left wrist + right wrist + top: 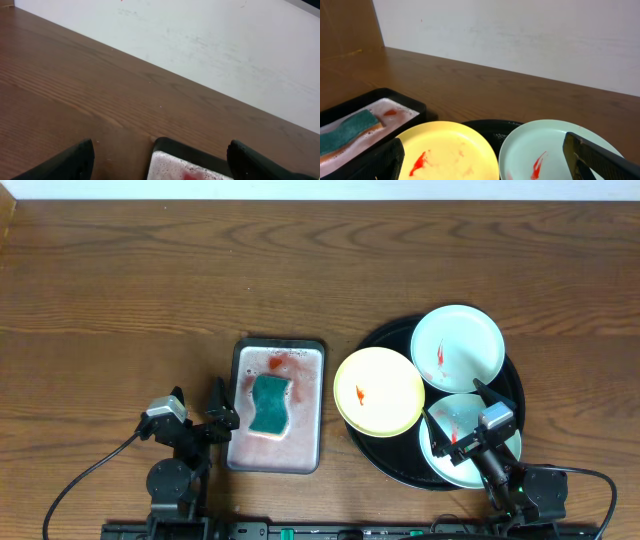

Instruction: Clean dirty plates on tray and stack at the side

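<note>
The round black tray at the right holds three dirty plates with red smears: a pale yellow plate on its left rim, a mint plate at the back, and a second mint plate at the front. My right gripper hovers open over the front plate with nothing between its fingers. In the right wrist view, the yellow plate and the back mint plate lie ahead of the right gripper. My left gripper stands open at the left edge of the grey tray, empty.
A grey rectangular tray of pinkish foam holds a teal sponge, just left of the yellow plate. Its corner shows between the left fingers. Bare wooden table lies behind and to the left; a white wall backs it.
</note>
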